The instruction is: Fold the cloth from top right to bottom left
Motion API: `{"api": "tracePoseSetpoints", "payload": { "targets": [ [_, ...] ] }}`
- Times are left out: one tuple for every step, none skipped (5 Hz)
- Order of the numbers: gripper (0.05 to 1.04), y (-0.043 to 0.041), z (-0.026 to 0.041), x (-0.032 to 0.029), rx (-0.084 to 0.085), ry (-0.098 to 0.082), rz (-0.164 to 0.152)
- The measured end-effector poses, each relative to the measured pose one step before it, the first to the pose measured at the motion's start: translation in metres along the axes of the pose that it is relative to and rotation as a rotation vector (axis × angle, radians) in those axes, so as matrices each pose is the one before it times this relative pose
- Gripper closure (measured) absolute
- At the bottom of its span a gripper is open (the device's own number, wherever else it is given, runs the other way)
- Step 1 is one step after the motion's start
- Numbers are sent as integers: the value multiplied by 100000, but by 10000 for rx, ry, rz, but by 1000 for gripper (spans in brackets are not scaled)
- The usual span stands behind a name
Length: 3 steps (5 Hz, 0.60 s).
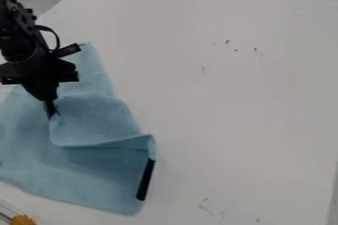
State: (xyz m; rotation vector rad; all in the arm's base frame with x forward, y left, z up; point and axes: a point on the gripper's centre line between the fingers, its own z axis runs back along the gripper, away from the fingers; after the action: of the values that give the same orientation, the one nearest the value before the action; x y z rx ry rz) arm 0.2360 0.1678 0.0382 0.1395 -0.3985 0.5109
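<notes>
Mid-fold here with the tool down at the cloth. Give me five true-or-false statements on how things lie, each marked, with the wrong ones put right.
1. The tool is at the cloth's lower right corner. False: it is down at the cloth's left part, by the left end of a turned-over flap.
2. Part of the cloth is folded over on itself. True.
3. The black strip lies well away from the cloth. False: it is at the cloth's lower right edge.
4. The orange thing is off the cloth, at the view's bottom left corner. True.
5. The cloth lies on the right half of the white table. False: it is at the left of the view.
</notes>
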Motion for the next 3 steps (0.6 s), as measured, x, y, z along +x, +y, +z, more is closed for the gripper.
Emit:
{"api": "tracePoseSetpoints", "payload": {
  "targets": [
    [604, 1880, 674, -569, 256, 187, -299],
    [296, 1402, 782, -607, 266, 410, -372],
    [84, 305, 398, 463, 38, 155, -563]
  ]
}}
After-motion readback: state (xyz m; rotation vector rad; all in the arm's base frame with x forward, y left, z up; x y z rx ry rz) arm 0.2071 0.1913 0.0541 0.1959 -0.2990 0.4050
